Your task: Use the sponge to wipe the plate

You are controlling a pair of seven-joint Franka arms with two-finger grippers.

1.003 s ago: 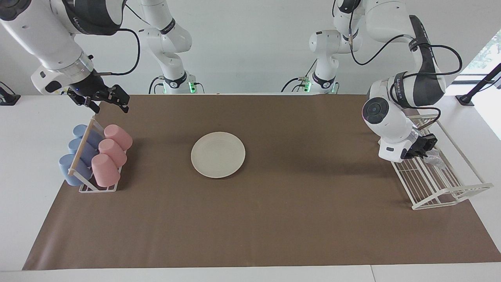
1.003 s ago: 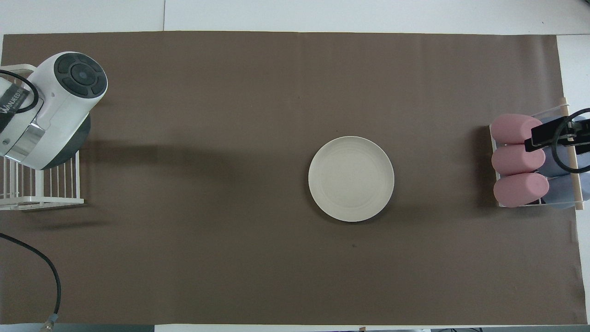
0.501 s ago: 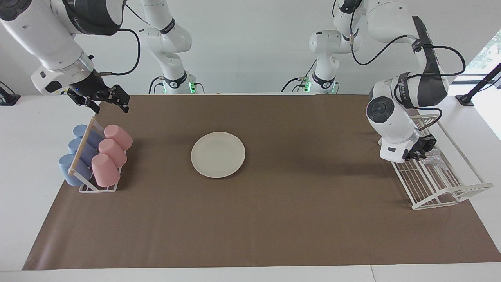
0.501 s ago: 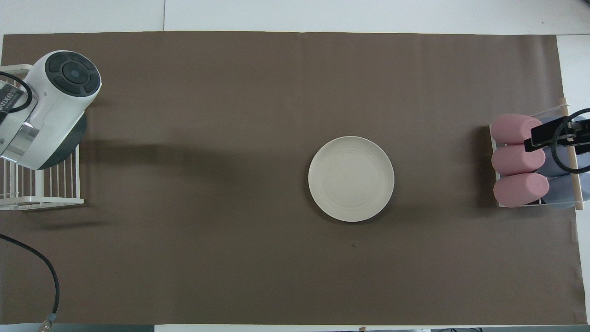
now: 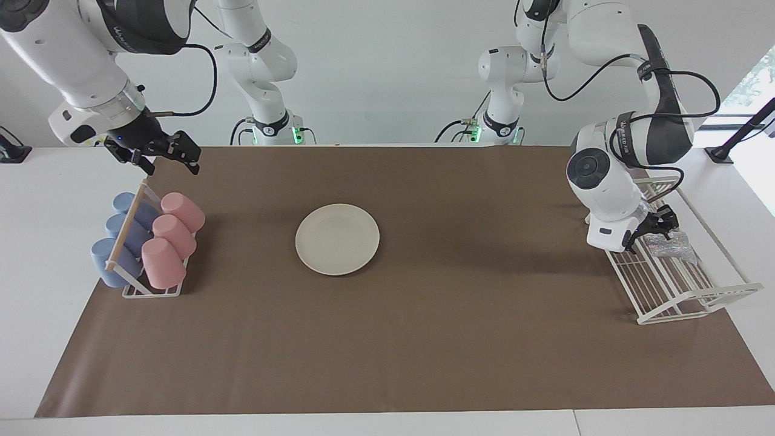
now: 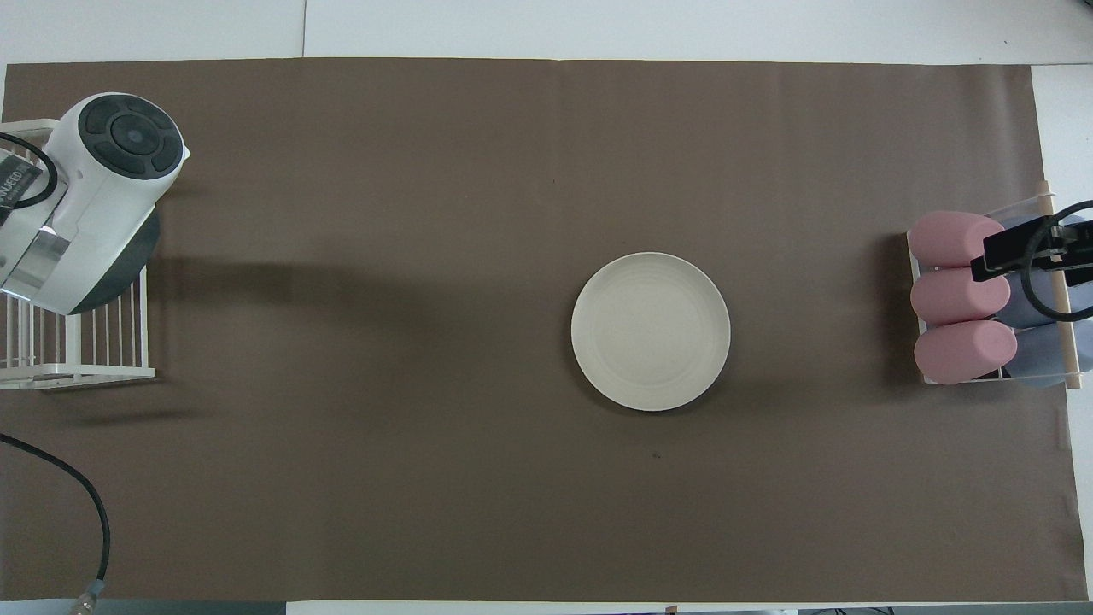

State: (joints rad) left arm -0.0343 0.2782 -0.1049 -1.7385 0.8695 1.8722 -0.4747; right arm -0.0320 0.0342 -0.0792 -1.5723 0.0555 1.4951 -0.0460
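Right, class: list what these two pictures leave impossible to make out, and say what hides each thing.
- Silvery-grey wrinkly mesh sponge: hidden in the overhead view under the left arm's wrist.
- Left gripper: facing view, whether it grips the sponge on the white wire rack is too small to tell.
- Blue plastic cups: overhead view, cut by the edge.

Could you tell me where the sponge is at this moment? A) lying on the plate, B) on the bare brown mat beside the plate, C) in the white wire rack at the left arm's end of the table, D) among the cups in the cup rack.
C: the sponge lies in the white wire rack right by the left gripper, while the plate is bare.
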